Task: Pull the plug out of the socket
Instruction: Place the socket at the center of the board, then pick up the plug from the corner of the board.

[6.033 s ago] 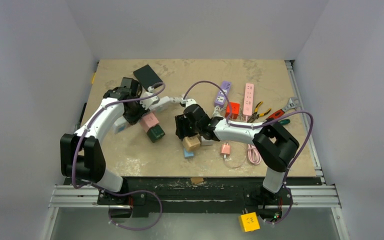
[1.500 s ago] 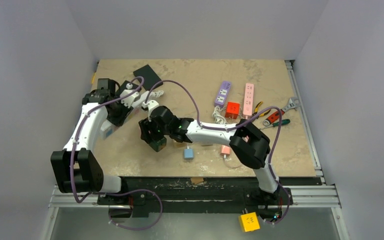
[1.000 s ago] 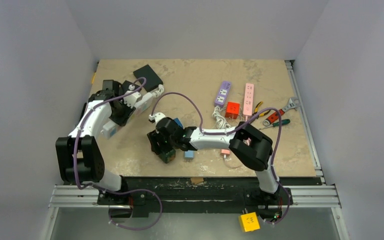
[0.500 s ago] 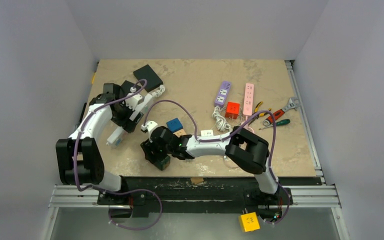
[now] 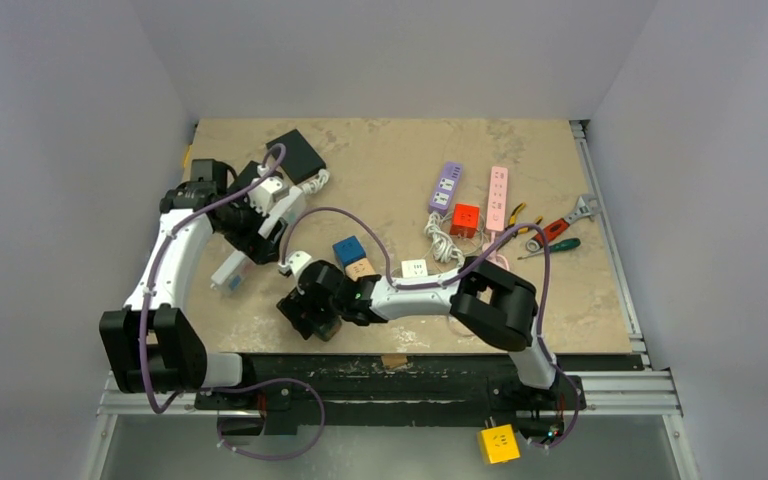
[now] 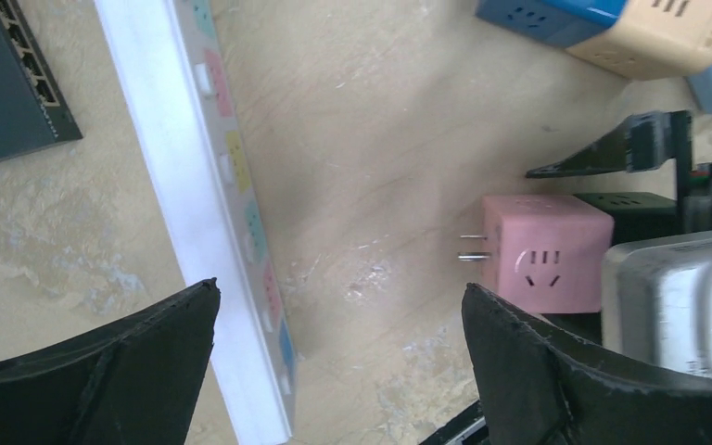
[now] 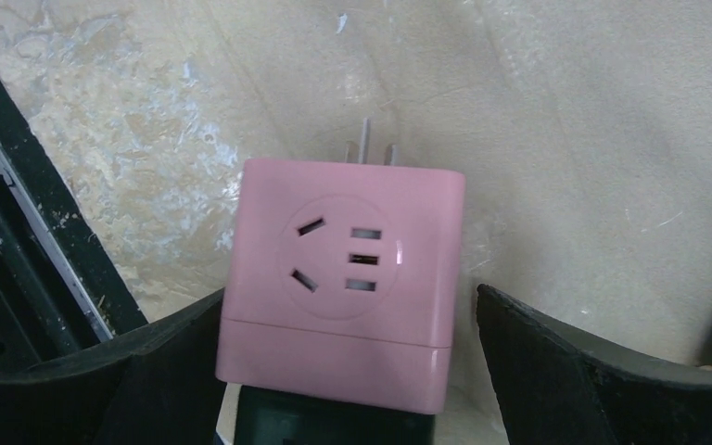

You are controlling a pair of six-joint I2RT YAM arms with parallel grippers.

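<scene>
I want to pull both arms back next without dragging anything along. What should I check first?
1. Prongs of the pink cube out of the strip: ok, they are bare and the strip lies apart.
2. Right gripper released: ok, jaws wide, with a gap showing beside the cube.
3. Left gripper released: ok, jaws wide, nothing held, strip flat on the table below.
4. Pink cube free of the green cube: cannot tell, they sit flush together.
</scene>
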